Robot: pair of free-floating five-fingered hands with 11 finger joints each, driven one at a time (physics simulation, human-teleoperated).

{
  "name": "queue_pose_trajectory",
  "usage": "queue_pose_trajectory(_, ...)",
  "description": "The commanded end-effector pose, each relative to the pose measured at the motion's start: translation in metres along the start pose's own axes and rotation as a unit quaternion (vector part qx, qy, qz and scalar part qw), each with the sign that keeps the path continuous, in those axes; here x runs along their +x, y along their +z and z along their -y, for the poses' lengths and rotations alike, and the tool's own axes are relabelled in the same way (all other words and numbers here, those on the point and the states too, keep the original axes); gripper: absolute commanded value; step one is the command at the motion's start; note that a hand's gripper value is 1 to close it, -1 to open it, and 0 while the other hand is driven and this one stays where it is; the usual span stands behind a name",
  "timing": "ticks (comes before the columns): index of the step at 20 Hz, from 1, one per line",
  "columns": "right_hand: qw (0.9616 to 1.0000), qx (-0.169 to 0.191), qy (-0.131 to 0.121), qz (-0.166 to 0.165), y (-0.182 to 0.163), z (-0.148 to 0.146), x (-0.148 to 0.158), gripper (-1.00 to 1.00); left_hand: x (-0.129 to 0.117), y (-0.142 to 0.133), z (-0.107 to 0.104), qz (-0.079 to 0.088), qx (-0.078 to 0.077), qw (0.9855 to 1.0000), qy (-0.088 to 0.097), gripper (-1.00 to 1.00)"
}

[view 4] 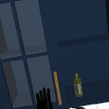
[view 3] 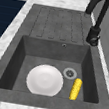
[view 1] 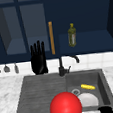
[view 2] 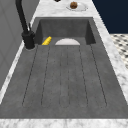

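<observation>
My left hand (view 1: 38, 60) hangs upright above the back of the draining board, fingers straight and holding nothing; its fingers (view 4: 44, 102) reach up before the glass cabinet door. My right hand (view 1: 106, 111) pokes in at the bottom edge, by the sink's front right corner. A red ball (view 1: 65, 106) sits low in the front view, over the sink's front rim. In the basin lie a white plate (view 3: 45, 79) and a yellow corn cob (view 3: 75, 88) beside the drain (view 3: 69, 73). An olive oil bottle (view 1: 72, 35) stands on the open cabinet shelf.
The black faucet (view 1: 62, 67) rises behind the basin, to the right of my left hand. The ribbed draining board (view 2: 63, 75) lies left of the basin. An orange door handle (view 1: 51, 38) runs down the cabinet door. A plate with a brown item (view 2: 74, 5) rests on the far counter.
</observation>
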Motion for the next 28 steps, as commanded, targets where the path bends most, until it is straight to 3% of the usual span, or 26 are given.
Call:
queue_pose_trajectory(1, 1.0, 0.0, 0.0, 0.0, 0.0, 0.0, 0.0, 0.0, 0.002, 0.001, 0.002, 0.008, 0.066, 0.9978, -0.006, -1.0)
queue_pose_trajectory(2, 1.0, 0.0, 0.0, 0.0, 0.0, 0.0, 0.0, 0.0, 0.003, 0.006, -0.001, 0.025, 0.044, 0.9987, -0.002, -1.0)
queue_pose_trajectory(3, 1.0, 0.0, 0.0, 0.0, 0.0, 0.0, 0.0, 0.0, 0.002, 0.003, 0.0, 0.03, 0.03, 0.9991, -0.001, -1.0)
queue_pose_trajectory(5, 1.0, 0.0, 0.0, 0.0, 0.0, 0.0, 0.0, 0.0, 0.002, 0.001, -0.001, 0.026, 0.019, 0.9994, -0.014, -1.0)
queue_pose_trajectory(6, 1.0, 0.0, 0.0, 0.0, 0.0, 0.0, 0.0, 0.0, 0.009, 0.002, 0.006, 0.007, 0.04, 0.9991, -0.008, -1.0)
queue_pose_trajectory(7, 1.0, 0.0, 0.0, 0.0, 0.0, 0.0, 0.0, 0.0, 0.005, 0.002, 0.003, -0.006, 0.074, 0.9971, -0.02, -1.0)
queue_pose_trajectory(8, 1.0, 0.0, 0.0, 0.0, 0.0, 0.0, 0.0, 0.0, 0.004, 0.002, 0.002, -0.006, 0.074, 0.9968, -0.03, -1.0)
queue_pose_trajectory(16, 1.0, 0.0, 0.0, 0.0, 0.0, 0.0, 0.0, 0.0, 0.008, -0.004, -0.001, -0.016, 0.074, 0.9969, -0.021, -1.0)
queue_pose_trajectory(28, 1.0, 0.0, 0.0, 0.0, 0.0, 0.0, 0.0, 0.0, 0.018, -0.015, -0.008, -0.021, 0.083, 0.996, -0.024, -1.0)
